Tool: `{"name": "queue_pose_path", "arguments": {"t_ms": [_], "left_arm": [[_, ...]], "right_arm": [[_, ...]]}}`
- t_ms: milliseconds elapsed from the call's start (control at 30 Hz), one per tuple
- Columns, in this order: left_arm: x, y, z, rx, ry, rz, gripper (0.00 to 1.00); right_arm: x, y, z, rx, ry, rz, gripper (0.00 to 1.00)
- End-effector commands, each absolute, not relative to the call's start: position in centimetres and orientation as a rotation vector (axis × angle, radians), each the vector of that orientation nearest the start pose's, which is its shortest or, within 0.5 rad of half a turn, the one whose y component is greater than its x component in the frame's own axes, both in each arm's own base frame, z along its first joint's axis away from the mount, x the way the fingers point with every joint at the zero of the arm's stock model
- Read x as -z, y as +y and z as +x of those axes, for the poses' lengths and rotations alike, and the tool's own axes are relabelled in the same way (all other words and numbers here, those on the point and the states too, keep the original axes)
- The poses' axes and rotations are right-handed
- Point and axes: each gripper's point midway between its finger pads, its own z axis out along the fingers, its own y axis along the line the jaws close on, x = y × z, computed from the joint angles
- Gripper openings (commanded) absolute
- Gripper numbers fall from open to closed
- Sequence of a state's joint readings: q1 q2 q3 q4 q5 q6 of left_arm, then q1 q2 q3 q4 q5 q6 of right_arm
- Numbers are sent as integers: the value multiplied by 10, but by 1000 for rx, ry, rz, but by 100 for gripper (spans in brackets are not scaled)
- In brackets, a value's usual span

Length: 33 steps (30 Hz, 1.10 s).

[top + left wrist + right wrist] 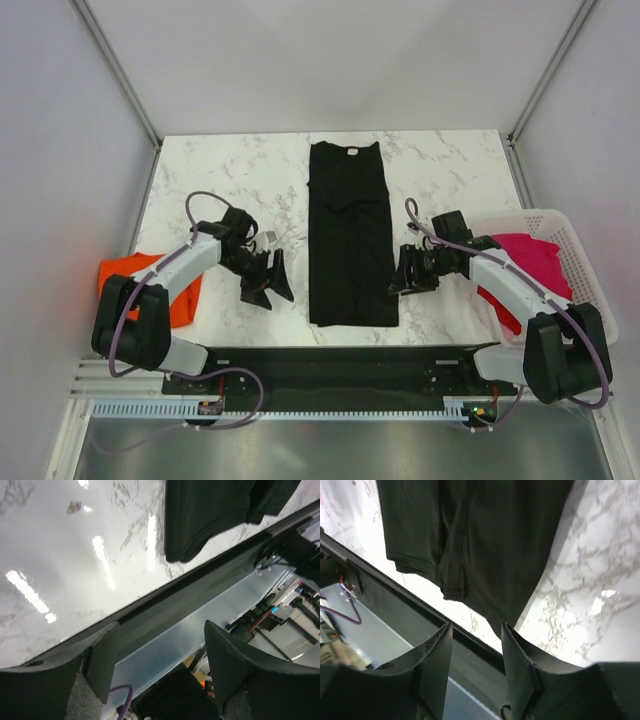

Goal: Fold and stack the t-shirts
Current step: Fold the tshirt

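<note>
Left claw (268, 289): spread, empty | right claw (406, 275): spread | black t-shirt (350, 235): flat between

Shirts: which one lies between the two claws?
The black shirt, a long strip mid-table. The orange shirt is at the left edge, the pink shirt in the basket.

Count: 3 t-shirts, 1 basket.
Black cloth t-shirt (350, 240), orange cloth t-shirt (183, 305), magenta-pink cloth t-shirt (535, 255); white slatted plastic basket (585, 260).
</note>
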<state>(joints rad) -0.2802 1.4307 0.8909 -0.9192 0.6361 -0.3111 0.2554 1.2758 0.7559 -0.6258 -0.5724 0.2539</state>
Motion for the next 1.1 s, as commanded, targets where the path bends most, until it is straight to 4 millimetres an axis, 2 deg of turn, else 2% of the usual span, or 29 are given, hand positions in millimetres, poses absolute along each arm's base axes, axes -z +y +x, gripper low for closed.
{"name": "queue_pose_path", "arguments": {"t_ms": [0, 167, 433, 633, 767, 1067], "left_arm": [[-76, -191, 193, 1105, 2969, -223, 74], [-51, -200, 196, 1109, 2985, -295, 71], [-28, -219, 193, 1095, 3046, -305, 67], [-14, -235, 185, 1061, 3112, -296, 65], [-13, -248, 180, 1079, 3132, -237, 54], [-11, -253, 166, 1077, 3167, -207, 52]], "right_arm": [[-84, 163, 191, -978, 2798, 28, 52], [-61, 152, 183, -869, 2885, 78, 54], [-33, 142, 176, -763, 3002, 172, 56], [-20, 144, 177, -758, 3029, 247, 57], [-17, 147, 178, -787, 3025, 279, 57], [-13, 158, 179, -872, 3015, 352, 56]]}}
